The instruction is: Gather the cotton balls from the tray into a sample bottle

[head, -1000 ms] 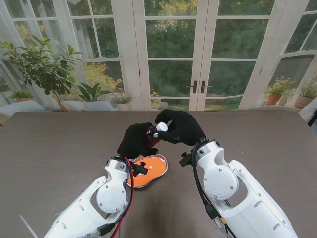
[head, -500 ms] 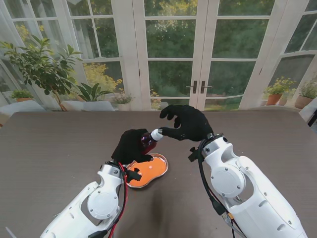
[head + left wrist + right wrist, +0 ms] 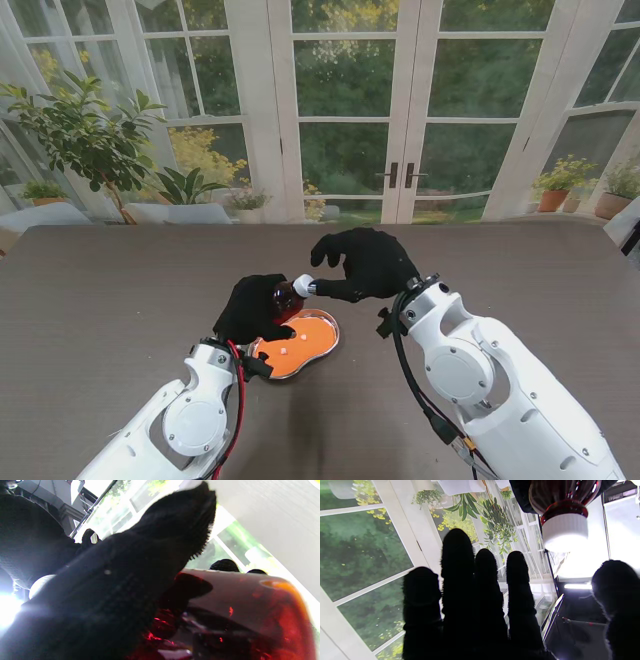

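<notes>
My left hand is shut on the dark red sample bottle, holding it tilted just above the far left rim of the orange tray. The bottle's white cap points toward my right hand. That hand hovers at the cap with fingers spread, thumb and forefinger either side of it. In the right wrist view the cap lies beyond the fingertips, with a gap between. The left wrist view shows the bottle under my gloved fingers. A small white speck on the tray may be a cotton ball.
The brown table stretches to both sides of the tray. Behind its far edge are glass doors and potted plants. My two white forearms fill the near part of the stand view.
My left hand has come down and nearer to me, toward my left. The bottle has dropped with it to just above the tray's far rim.
</notes>
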